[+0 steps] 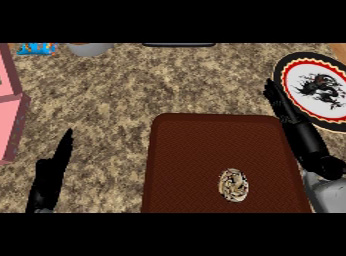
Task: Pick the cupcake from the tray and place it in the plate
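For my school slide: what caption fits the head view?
Cupcake waits on brown tray; open right hand reaches between tray and plate.

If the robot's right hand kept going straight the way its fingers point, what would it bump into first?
The right hand points up the picture, between the brown tray and the plate. Going straight on, it would probably brush the plate's black rim first, though how high it is above the counter is hard to judge. The cupcake lies behind it.

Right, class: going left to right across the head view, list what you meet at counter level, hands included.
Pink box → left hand → tray with the cupcake on it → right hand → plate.
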Tool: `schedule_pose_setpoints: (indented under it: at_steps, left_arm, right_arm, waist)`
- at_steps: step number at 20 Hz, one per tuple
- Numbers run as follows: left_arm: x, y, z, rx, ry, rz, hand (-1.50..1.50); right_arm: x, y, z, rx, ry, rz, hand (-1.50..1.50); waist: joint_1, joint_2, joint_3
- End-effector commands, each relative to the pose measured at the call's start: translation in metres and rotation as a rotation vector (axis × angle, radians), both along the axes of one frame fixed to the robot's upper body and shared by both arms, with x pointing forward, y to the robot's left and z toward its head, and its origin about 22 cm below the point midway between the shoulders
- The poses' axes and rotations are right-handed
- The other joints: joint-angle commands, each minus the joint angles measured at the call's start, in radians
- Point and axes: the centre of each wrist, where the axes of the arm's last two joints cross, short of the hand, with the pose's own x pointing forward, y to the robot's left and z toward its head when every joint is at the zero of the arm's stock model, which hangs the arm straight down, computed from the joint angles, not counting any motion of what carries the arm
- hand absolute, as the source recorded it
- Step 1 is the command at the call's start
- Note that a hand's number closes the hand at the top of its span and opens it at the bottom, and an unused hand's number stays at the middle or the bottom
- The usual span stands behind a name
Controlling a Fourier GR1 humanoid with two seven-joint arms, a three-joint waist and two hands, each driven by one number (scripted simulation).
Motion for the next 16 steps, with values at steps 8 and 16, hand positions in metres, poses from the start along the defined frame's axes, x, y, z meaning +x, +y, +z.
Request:
schedule_pose_setpoints:
  at_steps: [8,16]
  left_arm:
    - [0.039,-0.012,0.039,-0.089,-0.117,-0.083,0.00]
    - [0.069,-0.009,0.045,-0.132,-0.135,-0.105,0.00]
  right_arm:
    - [0.035,0.002,0.098,-0.528,-0.302,0.451,1.50]
    - [0.025,-0.049,-0.052,0.006,-0.007,0.620,-1.50]
  waist:
    - [0.014,-0.009,-0.011]
    - [0.006,0.026,0.001]
